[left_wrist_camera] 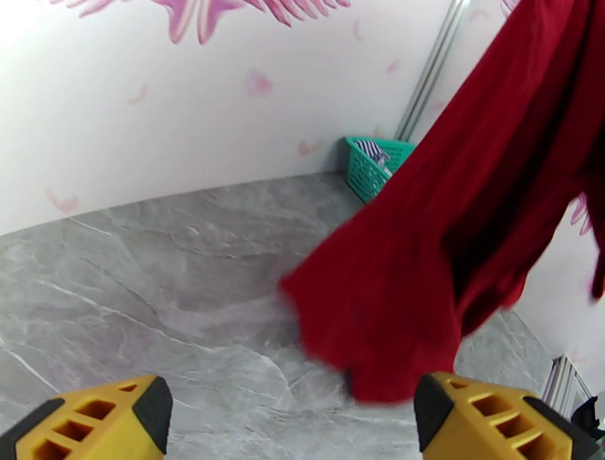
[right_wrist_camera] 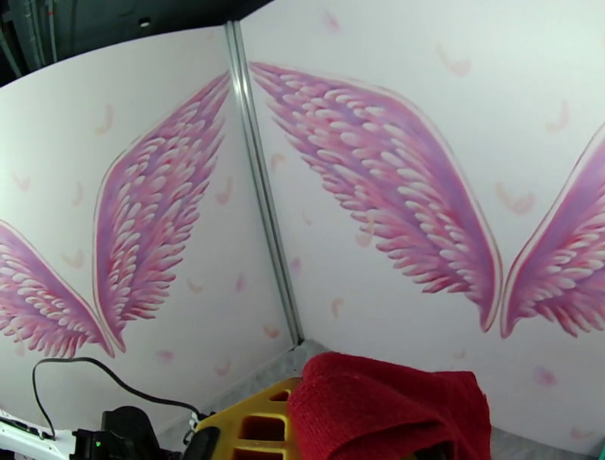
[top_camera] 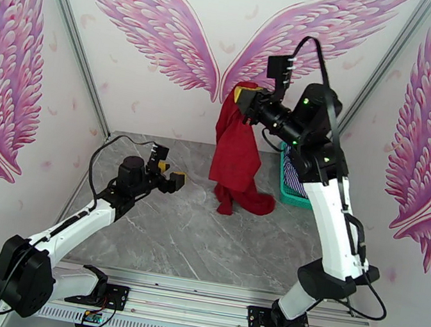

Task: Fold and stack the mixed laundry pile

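The red T-shirt (top_camera: pixel 237 158) is held up by its top edge in the clamped right gripper (top_camera: pixel 247 103), hem trailing on the table (top_camera: pixel 159 236), likely so that it hangs flat for the wide-spread left gripper (top_camera: pixel 170 175) nearby, while the striped shirt (top_camera: pixel 292 172) lies in the basket (top_camera: pixel 288 198).

- My T-shirt (top_camera: pixel 238 151) is plain dark red
- The shirt (top_camera: pixel 292 172) has thin blue-and-white stripes
- The mesh basket (top_camera: pixel 294 200) is teal
- My left gripper (top_camera: pixel 171 177) is yellow with black pads
- The table (top_camera: pixel 172 238) is grey, marble-veined
- The walls (top_camera: pixel 159 107) are white with pink-purple wings
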Robot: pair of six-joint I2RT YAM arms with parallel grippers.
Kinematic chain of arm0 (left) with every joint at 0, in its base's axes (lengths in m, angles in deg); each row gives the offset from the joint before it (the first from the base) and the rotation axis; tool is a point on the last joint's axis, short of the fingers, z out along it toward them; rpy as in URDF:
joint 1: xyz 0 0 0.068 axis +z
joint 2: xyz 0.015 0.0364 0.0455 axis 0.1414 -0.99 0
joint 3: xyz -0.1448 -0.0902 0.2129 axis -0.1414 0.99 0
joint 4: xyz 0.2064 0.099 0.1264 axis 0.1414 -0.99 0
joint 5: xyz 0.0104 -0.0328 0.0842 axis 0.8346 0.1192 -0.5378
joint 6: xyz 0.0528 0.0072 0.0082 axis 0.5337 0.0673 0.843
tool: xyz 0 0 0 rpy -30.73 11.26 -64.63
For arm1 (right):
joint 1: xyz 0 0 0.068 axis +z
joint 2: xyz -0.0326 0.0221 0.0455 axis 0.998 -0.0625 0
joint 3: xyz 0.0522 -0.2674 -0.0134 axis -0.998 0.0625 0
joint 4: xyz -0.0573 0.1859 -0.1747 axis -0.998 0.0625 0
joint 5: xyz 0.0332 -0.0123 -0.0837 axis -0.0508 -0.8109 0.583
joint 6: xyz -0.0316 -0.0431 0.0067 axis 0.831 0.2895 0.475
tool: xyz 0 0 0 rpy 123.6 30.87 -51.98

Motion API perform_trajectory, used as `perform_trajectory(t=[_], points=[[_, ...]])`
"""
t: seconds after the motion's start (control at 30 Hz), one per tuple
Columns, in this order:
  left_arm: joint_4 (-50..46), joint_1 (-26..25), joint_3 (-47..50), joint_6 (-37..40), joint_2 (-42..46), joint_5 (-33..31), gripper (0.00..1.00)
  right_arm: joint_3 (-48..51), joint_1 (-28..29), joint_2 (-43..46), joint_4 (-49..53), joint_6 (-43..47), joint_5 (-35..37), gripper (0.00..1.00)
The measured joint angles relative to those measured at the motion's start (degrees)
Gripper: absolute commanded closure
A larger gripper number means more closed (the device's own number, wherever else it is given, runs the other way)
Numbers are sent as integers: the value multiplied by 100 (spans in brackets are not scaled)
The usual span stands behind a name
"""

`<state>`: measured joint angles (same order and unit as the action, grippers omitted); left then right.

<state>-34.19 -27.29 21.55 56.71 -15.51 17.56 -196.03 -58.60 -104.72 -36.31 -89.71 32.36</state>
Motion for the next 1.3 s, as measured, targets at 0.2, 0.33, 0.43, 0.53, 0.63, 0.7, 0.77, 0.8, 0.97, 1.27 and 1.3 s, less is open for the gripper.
perform_trajectory(t=[0.2,0.33,0.43,0.53,0.63,0.7,0.77,0.8,0.97,1.27,1.3], points=[[-505,72,201,179,271,-227,11,-96,109,-975,289,-153,216,100],[-984,61,461,238,258,-549,13,629,-136,-1040,446,-114,625,100],[-1257,59,623,232,201,-774,13,1589,-483,-986,396,-90,970,94],[-1475,46,717,216,96,-951,13,2430,-831,-1032,474,-70,1342,69],[-1620,35,713,205,-127,-1078,13,2820,-1147,-1213,610,-22,1641,45],[-1779,35,636,210,-396,-1141,13,2868,-1257,-1322,713,35,1790,40],[-1939,35,431,225,-802,-1182,16,2914,-1279,-1344,798,61,1867,33],[-2004,37,317,236,-990,-1189,18,2938,-1272,-1333,813,57,1880,31],[-2260,201,-396,374,-1996,-1080,20,3668,-1209,-957,841,-48,1797,29],[-2664,448,-1655,833,-3331,-535,34,5873,-581,-28,874,-660,1384,28],[-2721,487,-1766,852,-3480,-463,35,6161,-501,46,876,-745,1346,27]])
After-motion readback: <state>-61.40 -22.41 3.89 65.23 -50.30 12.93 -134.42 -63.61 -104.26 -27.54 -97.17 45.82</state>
